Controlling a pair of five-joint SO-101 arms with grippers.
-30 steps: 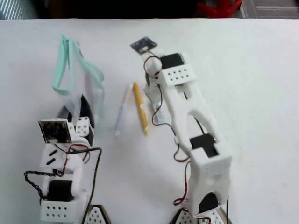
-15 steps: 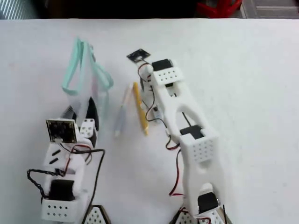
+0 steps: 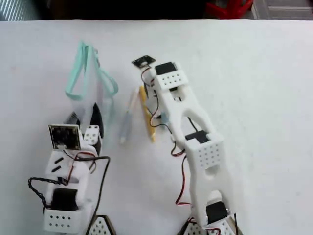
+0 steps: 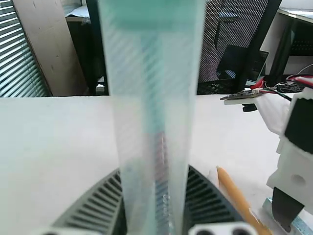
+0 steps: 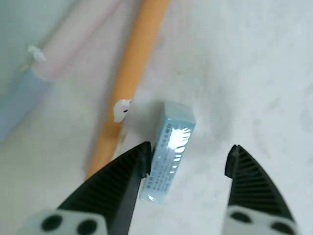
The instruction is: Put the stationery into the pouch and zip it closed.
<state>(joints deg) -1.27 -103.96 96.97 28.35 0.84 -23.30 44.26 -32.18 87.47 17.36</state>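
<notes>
A clear pouch (image 3: 91, 77) with teal edges stands upright at the left of the table. My left gripper (image 3: 86, 119) is shut on its near end; in the left wrist view the pouch (image 4: 152, 98) rises between the dark fingers (image 4: 105, 203). Right of the pouch lie a white and blue pen (image 3: 127, 116) and an orange pen (image 3: 146, 116). A small light blue eraser (image 5: 168, 152) lies beside the orange pen (image 5: 132, 78). My right gripper (image 5: 190, 149) is open just above the eraser, with one finger (image 5: 122, 181) close against it.
The right arm (image 3: 188, 117) stretches across the middle of the table over the eraser (image 3: 164, 119). The table's right half (image 3: 264, 98) is bare white. Beyond the far edge are dark furniture and a red object (image 3: 230, 7).
The left arm shifted the pouch a little to the right. The right arm swung left and came down over the eraser beside the orange pen.
</notes>
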